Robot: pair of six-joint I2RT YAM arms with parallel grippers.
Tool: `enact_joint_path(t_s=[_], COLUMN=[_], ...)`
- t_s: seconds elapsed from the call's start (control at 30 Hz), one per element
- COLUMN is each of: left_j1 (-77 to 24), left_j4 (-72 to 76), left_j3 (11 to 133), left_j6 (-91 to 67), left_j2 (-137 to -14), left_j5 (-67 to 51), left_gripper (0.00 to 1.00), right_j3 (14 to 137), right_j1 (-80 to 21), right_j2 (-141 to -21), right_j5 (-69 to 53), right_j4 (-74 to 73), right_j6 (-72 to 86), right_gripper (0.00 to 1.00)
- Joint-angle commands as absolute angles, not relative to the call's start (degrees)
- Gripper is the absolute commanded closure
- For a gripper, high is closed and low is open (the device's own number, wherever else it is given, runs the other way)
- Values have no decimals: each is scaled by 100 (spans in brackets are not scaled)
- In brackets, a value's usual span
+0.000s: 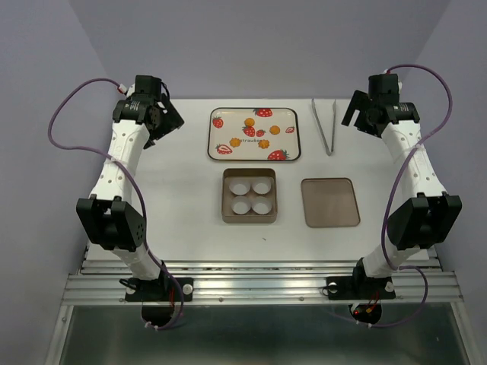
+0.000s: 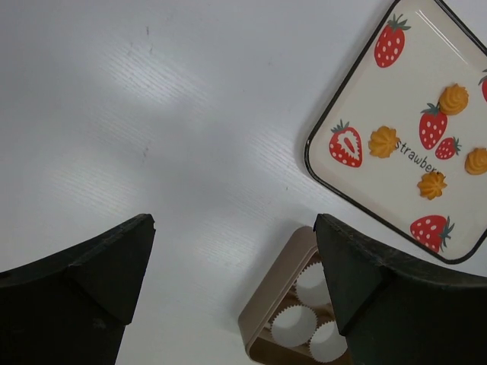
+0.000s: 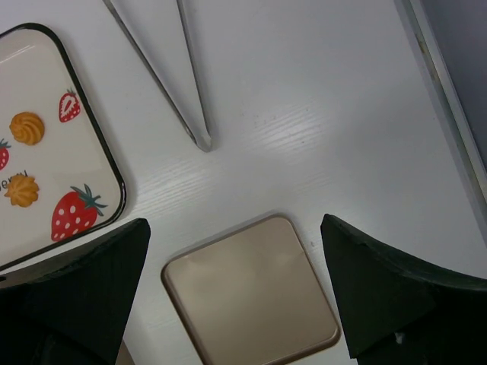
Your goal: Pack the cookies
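Several small orange-yellow cookies lie on a cream tray printed with strawberries, at the back middle. They also show in the left wrist view, and two show in the right wrist view. A tan square box holding white paper cups stands in front of the tray. My left gripper is open and empty, raised left of the tray; in its own view the box sits below. My right gripper is open and empty, raised right of the tongs.
Metal tongs lie right of the tray, tips toward the back, and show in the right wrist view. The tan box lid lies flat right of the box, in front of my right gripper.
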State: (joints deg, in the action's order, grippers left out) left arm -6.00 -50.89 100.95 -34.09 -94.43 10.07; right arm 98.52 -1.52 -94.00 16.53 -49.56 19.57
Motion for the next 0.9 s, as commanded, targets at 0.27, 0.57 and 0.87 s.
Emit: enact_joint_path(t_s=[0.27, 0.57, 0.87], left_j1=[-606, -641, -931], left_j4=[-5115, -5159, -4905], left_j3=[10916, 10916, 10723], left_j6=[-3146, -3155, -3295], left_j2=[-9536, -9606, -9905], left_j5=[1283, 1327, 1433], left_gripper=[1, 1, 1], right_j3=[9782, 10274, 10239], right_j1=[-167, -167, -167], right_j2=[-9237, -10256, -11029], right_j5=[1600, 1337, 440], right_j4=[-4149, -3797, -3560], right_j6=[1829, 1126, 475], right_gripper=[0, 0, 0])
